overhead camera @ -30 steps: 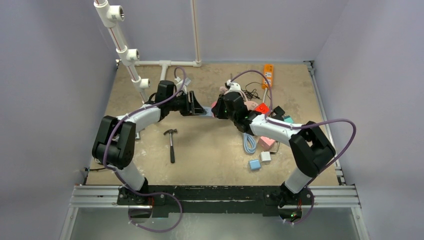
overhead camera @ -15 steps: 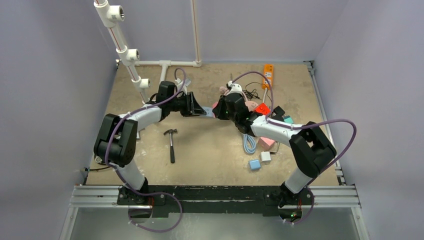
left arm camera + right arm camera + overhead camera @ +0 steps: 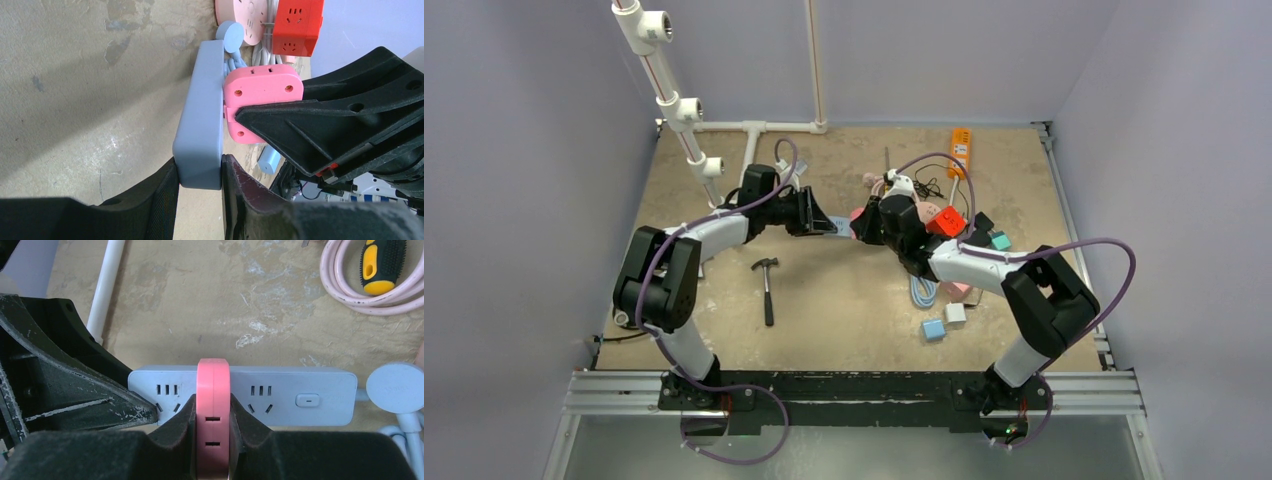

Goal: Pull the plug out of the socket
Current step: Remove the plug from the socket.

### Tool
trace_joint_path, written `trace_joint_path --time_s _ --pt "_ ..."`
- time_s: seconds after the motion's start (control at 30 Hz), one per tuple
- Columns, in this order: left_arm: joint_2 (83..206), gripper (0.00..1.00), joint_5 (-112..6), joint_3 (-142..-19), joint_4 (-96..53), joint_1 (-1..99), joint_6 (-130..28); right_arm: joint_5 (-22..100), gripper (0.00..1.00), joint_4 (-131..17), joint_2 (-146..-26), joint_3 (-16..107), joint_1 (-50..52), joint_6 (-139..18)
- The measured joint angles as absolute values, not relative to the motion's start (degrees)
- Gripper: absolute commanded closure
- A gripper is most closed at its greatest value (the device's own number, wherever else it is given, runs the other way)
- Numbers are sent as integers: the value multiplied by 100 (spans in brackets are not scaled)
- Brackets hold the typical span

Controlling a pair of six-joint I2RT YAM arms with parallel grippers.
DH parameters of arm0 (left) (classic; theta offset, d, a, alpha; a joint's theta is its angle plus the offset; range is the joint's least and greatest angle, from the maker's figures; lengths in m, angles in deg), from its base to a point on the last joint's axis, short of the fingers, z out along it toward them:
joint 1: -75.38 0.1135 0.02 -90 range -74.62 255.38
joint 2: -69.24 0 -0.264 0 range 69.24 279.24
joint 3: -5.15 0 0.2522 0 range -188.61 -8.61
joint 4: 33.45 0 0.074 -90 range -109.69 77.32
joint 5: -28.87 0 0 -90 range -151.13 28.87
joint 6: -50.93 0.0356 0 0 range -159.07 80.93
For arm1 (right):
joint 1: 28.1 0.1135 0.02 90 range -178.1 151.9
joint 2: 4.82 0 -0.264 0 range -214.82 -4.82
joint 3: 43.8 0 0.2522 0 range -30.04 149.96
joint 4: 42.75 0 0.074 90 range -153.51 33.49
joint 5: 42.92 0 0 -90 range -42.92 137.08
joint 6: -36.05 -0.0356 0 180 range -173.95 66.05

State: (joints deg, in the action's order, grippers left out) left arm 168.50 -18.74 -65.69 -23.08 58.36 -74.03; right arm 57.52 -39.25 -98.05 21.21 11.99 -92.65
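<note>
Plug (image 3: 213, 385) clamped by right gripper (image 3: 213, 412); left gripper (image 3: 198, 170) clamps socket strip (image 3: 201, 100) above stained tan tabletop (image 3: 844, 310), lavender walls (image 3: 944, 50) around.

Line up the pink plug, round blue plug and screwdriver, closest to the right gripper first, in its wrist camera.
1. pink plug: clamped between the right gripper fingers.
2. round blue plug: off to the right.
3. screwdriver: far away, top right.
</note>
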Motion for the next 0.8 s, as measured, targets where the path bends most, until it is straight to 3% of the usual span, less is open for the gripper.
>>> trace_joint_path --time_s 0.8 --pt "16887 100 -2261 -6632 -1685 5799 -7285 5653 100 -3670 -9807 1826 1212 -9442"
